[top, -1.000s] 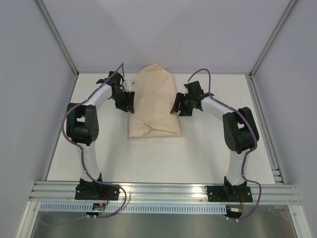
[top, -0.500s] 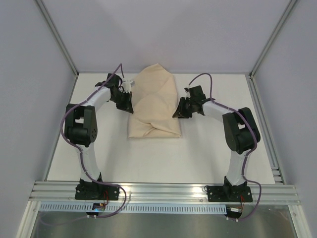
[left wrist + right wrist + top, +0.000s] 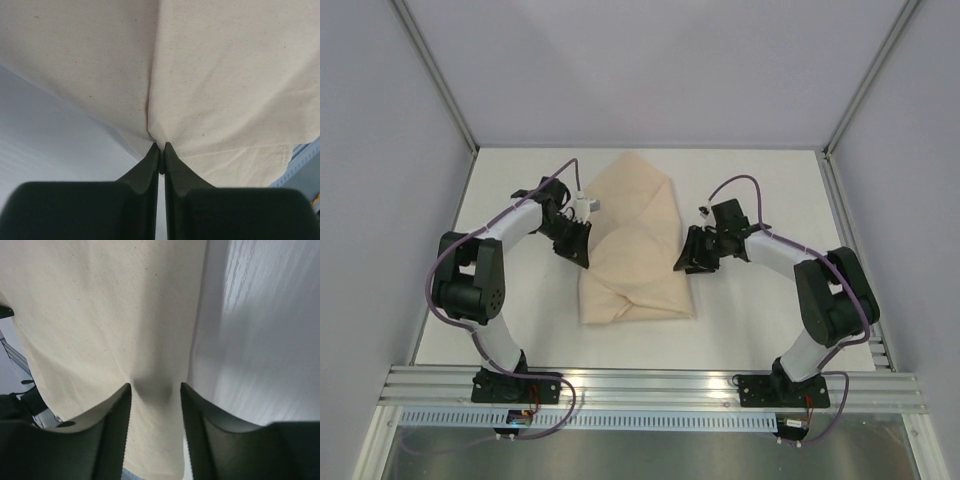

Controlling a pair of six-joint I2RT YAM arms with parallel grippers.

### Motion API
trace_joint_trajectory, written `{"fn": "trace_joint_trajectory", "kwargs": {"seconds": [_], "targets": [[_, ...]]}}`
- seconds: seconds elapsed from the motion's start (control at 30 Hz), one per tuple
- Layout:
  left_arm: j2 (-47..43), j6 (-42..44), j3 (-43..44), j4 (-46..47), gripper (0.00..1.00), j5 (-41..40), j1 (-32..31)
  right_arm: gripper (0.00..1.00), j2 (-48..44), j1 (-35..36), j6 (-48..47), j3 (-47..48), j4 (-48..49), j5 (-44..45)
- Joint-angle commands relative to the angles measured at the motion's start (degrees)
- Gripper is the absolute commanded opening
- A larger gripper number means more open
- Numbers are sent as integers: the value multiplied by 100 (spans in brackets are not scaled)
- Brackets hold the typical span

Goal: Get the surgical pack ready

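The surgical pack shows only as a folded tan cloth bundle (image 3: 635, 240) in the middle of the white table; whatever it wraps is hidden. My left gripper (image 3: 578, 245) is at the bundle's left edge. In the left wrist view, that gripper (image 3: 161, 147) is shut, pinching a fold of the cloth (image 3: 210, 75). My right gripper (image 3: 688, 258) is at the bundle's right edge. In the right wrist view, its jaws (image 3: 155, 390) stand apart over the edge of the cloth (image 3: 90, 315), with a shadowed dip in the cloth between the tips.
The white table (image 3: 750, 330) lies bare around the bundle. An aluminium rail (image 3: 650, 385) carries both arm bases along the near edge. Grey walls and slanted frame posts (image 3: 435, 75) close in the left, right and back.
Both arms have drawn back toward the near edge and the cloth bundle has come with them, sliding nearer. The left jaws have pinched shut on a fold.
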Motion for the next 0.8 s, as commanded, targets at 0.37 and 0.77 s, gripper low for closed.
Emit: {"fn": "trace_joint_trajectory", "kwargs": {"seconds": [0.37,0.77], "targets": [[276,327,2470,-1335,42,-832,419,33,1214,-365,-846,3537,-1340,251],[2310,-950,3275,-765,33,-893,419,2,4082,-559,234,5669,-777,-172]]}}
